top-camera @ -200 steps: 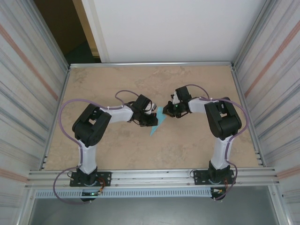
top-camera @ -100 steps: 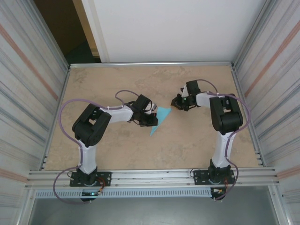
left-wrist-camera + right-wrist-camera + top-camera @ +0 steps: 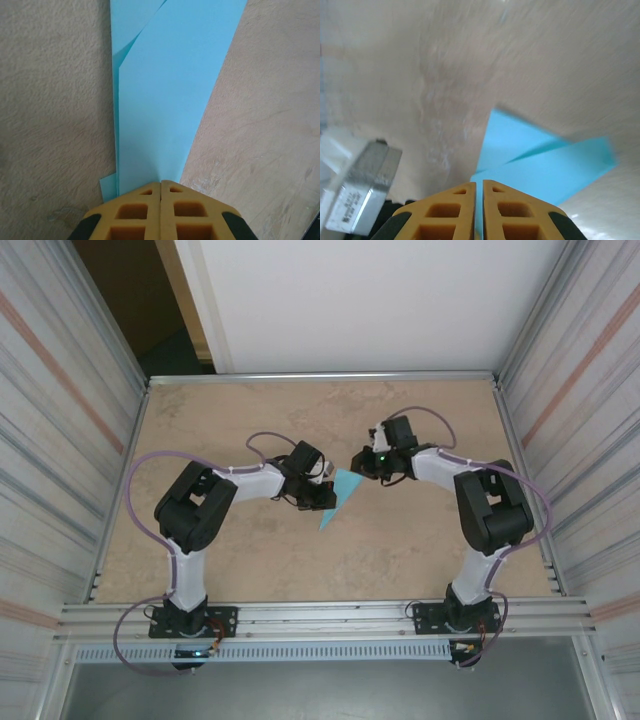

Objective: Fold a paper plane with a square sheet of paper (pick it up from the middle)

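Note:
The light-blue sheet of paper [image 3: 345, 487] lies folded into a narrow pointed triangle near the middle of the table, its point toward the near edge. My left gripper [image 3: 326, 498] is shut, its yellow tips [image 3: 161, 184] resting on the paper's [image 3: 170, 90] left side, with the folded layers running ahead of them. My right gripper [image 3: 355, 462] hovers at the paper's far corner. Its jaws [image 3: 479, 186] stand almost together with nothing between them, over the edge of the paper [image 3: 540, 165].
The tan marbled table [image 3: 250, 560] is walled by metal rails [image 3: 320, 377] at the back and sides. Part of the left arm's wrist [image 3: 355, 200] shows close to my right gripper. Purple cables loop off both arms.
My right gripper drew away to the right of the paper, then came back to its far corner. The left gripper and the paper stayed where they were.

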`<action>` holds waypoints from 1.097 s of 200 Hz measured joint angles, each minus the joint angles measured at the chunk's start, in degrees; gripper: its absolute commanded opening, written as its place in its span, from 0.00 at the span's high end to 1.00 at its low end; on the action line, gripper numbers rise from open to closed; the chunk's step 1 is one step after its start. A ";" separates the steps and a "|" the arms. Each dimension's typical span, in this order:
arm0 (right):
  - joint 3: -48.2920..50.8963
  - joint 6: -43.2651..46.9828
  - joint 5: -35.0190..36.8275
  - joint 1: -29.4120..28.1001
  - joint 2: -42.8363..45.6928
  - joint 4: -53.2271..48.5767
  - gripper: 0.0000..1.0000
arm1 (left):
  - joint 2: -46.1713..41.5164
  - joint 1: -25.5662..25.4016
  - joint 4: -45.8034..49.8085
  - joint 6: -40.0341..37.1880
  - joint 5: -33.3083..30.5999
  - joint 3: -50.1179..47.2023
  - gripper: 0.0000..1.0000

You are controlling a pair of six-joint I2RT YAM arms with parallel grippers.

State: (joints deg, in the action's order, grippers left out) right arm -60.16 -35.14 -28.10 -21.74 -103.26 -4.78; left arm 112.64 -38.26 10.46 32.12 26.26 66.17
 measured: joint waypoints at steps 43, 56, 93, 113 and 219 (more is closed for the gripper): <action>0.11 -1.49 0.00 -1.84 -5.33 0.48 0.90 | 0.09 0.00 0.17 0.00 0.02 0.11 1.00; 0.11 -1.73 0.00 -1.07 -6.84 0.55 0.90 | 0.09 0.00 0.15 -0.04 0.02 0.11 1.00; -0.70 -1.88 -3.28 3.39 -8.59 1.31 0.89 | 0.09 0.00 0.15 -0.35 0.02 0.11 1.00; -2.03 -1.86 -3.89 6.73 -9.49 1.42 0.88 | 0.09 0.00 0.13 -0.37 0.04 0.11 1.00; -2.27 -2.45 7.78 8.00 10.45 -6.29 0.53 | -15.08 6.51 1.79 1.97 3.67 -0.55 0.56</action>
State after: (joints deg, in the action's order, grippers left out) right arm -62.43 -37.58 -20.32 -13.74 -92.82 -11.07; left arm 97.56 -31.75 12.25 34.09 29.93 65.63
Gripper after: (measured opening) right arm 0.410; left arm 0.388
